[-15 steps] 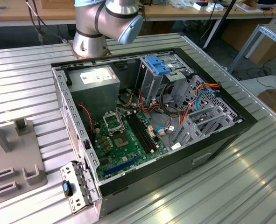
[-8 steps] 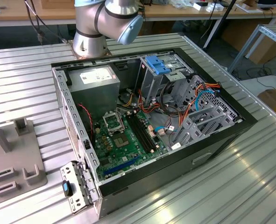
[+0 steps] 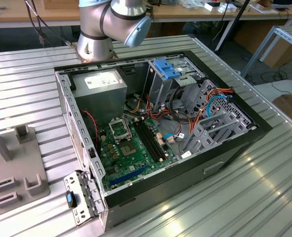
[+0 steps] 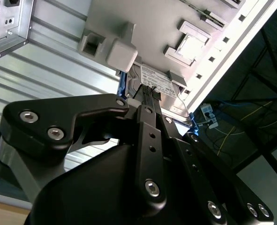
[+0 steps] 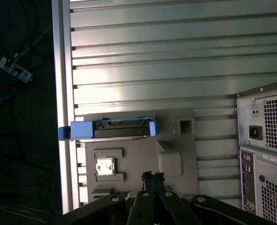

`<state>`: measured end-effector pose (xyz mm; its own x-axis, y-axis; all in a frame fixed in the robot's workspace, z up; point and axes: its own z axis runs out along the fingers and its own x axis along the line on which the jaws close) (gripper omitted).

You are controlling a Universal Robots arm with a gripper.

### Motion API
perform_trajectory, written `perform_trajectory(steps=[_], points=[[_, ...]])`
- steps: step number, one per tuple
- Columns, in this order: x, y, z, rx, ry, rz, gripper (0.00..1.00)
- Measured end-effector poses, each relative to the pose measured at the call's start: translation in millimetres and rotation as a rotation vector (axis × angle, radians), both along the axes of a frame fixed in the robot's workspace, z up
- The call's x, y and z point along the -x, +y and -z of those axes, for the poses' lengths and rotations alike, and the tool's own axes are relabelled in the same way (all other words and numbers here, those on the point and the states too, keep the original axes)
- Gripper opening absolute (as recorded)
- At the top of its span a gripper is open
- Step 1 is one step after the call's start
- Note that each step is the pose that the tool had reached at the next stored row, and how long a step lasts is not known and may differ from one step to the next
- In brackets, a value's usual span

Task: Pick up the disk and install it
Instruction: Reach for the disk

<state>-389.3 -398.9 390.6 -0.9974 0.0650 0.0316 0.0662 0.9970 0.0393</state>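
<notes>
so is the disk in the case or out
Out: the black disk with blue plastic rails stands on edge in the grey holder, beside the grey metal computer case.

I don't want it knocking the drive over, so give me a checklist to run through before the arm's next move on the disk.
1. Disk standing on edge in the grey fixture: ok.
2. Hand apart from the disk, not touching it: ok.
3. Hand centred on the disk: cannot tell.
4. Computer case lying open, side panel off: ok.
5. Drive cage free of cables: cannot tell, they run close beside it.
</notes>
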Motion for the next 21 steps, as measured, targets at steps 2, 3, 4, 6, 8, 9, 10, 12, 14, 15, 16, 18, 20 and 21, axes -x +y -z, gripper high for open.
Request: perform_trajectory(steps=[2, 3, 4, 6, 8, 9, 10, 12, 14, 15, 16, 18, 20, 21], points=[[0.4, 0.0, 0.0, 0.0000, 0.0000, 0.000, 0.11], [1.6, 0.0, 0.0, 0.0000, -0.0001, 0.000, 0.11], [2.6, 0.0, 0.0, 0.0000, 0.0000, 0.000, 0.11], [5.6, 0.0, 0.0, 0.0000, 0.0000, 0.000, 0.11], [8.7, 0.0, 0.0, 0.0000, 0.0000, 0.000, 0.11], [10.2, 0.0, 0.1, -0.0001, 0.0000, 0.000, 0.11], [12.1, 0.0, 0.1, 0.0000, 0.0000, 0.000, 0.11], [14.8, 0.0, 0.1, 0.0000, 0.0000, 0.000, 0.11], [17.0, 0.0, 0.1, 0.0000, 0.0000, 0.000, 0.11], [17.8, 0.0, 0.1, 0.0000, 0.0000, 0.000, 0.11], [18.6, 0.0, 0.1, -0.0001, -0.0001, 0.000, 0.11], [20.8, 0.0, 0.1, -0.0001, 0.0000, 0.000, 0.11], [22.6, 0.0, 0.0, 0.0000, 0.0000, 0.000, 0.11], [23.0, 0.0, 0.1, 0.0000, 0.0000, 0.000, 0.11]])
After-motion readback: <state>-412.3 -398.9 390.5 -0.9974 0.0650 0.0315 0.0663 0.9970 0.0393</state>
